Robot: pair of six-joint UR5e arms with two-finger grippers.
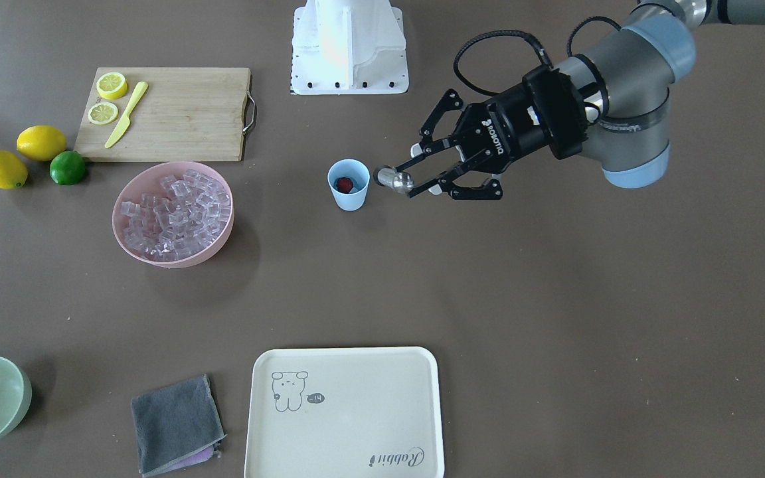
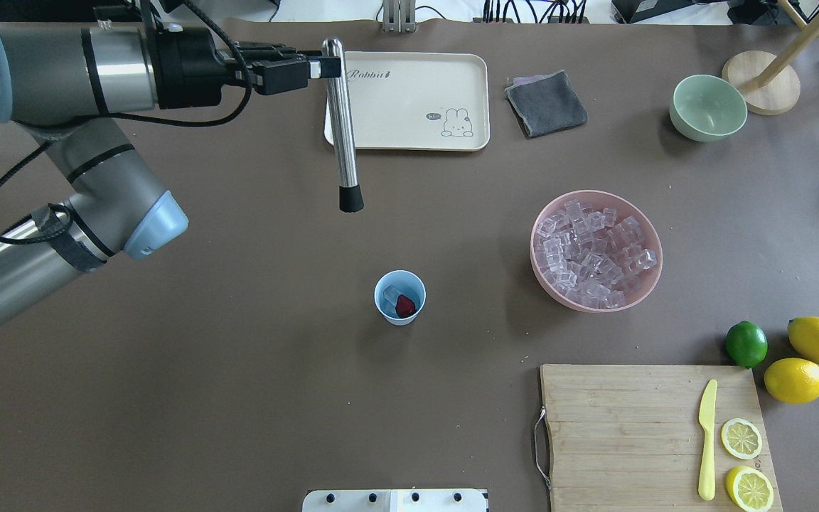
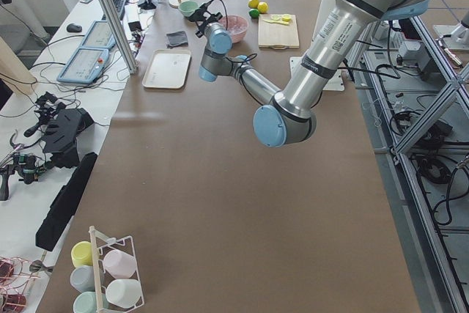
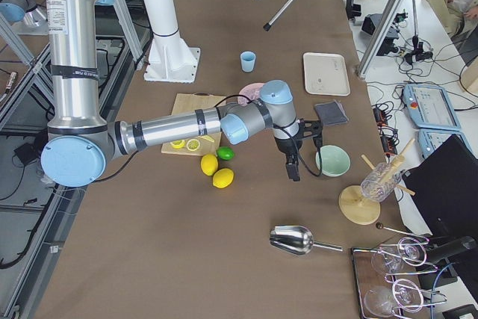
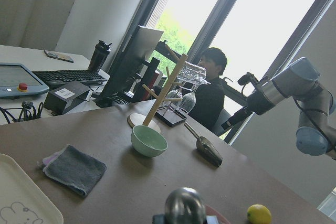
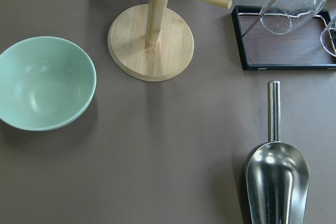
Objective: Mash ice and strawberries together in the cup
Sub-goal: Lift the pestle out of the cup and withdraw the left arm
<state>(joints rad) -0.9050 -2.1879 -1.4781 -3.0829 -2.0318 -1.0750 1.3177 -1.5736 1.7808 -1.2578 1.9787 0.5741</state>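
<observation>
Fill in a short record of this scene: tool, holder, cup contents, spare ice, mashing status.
Tool: metal muddler with a black tip
Holder: left claw, shut on the tool's top end
Contents: cup, upright, holds one strawberry and ice
Spare ice: cubes fill the pink bowl
Mashing: not yet begun; the tool is raised, outside the cup

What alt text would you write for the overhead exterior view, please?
The left end effector holds a steel muddler aloft, not yet in the blue cup containing a strawberry and ice. A pink bowl of ice cubes sits nearby.
</observation>
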